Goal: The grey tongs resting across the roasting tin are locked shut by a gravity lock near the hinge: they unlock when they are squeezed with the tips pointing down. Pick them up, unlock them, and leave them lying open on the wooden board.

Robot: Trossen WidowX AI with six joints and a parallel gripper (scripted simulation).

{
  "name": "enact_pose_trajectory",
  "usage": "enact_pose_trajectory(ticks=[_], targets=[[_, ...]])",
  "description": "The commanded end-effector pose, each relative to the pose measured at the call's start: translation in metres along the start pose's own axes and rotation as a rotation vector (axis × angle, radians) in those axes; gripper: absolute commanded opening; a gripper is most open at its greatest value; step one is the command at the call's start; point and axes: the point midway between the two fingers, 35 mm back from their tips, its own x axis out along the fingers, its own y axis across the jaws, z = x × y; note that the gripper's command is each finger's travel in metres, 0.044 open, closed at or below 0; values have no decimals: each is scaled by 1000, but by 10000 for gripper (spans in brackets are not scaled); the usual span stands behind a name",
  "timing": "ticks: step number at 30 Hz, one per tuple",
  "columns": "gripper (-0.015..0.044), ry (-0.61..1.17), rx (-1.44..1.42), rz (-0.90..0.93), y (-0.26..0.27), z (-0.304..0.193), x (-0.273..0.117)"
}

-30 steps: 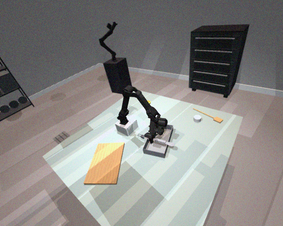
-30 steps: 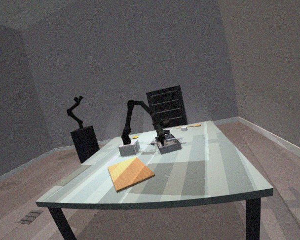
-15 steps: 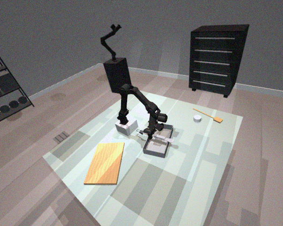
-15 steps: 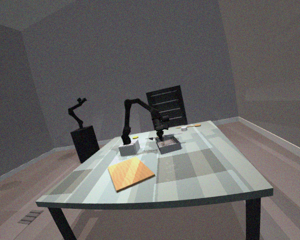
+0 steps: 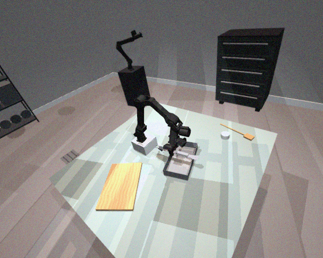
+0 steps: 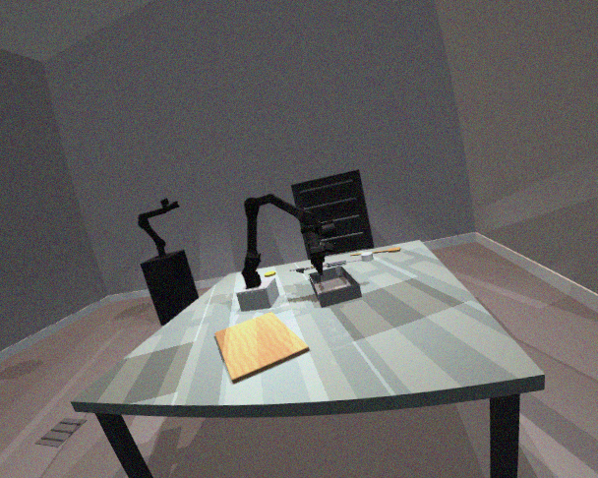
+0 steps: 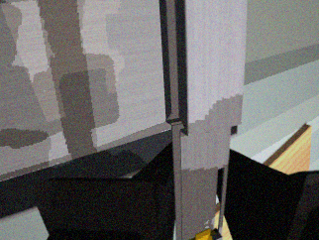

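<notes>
The grey tongs (image 5: 184,153) (image 6: 331,263) (image 7: 213,74) are nearly level, arms together, and cross over the roasting tin (image 5: 176,176) (image 6: 340,295). They appear slightly above its rim. My gripper (image 5: 171,153) (image 6: 320,271) (image 7: 191,148) points down and is shut on the tongs, near the tin's side towards the arm base. A yellow part (image 7: 204,234) shows on the tongs near the hinge end, at the bottom of the wrist view. The hinge itself is mostly hidden there. The wooden board (image 5: 120,186) (image 6: 261,341) (image 7: 297,144) lies flat on the table, apart from the tin.
The arm stands on a pale block (image 5: 150,146) (image 6: 258,299), between the board and the back of the table. A small white round dish (image 5: 224,135) (image 6: 367,257) and an orange spatula (image 5: 248,136) (image 6: 391,250) lie beyond the tin. A yellow object (image 6: 269,273) lies behind the arm base.
</notes>
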Motion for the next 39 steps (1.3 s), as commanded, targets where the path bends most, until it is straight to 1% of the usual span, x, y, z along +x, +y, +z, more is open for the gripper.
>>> enact_pose_trajectory(ticks=[1, 8, 16, 29, 39], targets=[[-150, 0, -37, 69, -2, 0, -1], [-150, -9, -145, 275, 0, -4, 2], [-150, -79, -242, 482, 0, -6, -2], [-150, -70, -249, 482, 0, -8, 2], [-150, -118, -436, 471, -34, -14, 13]])
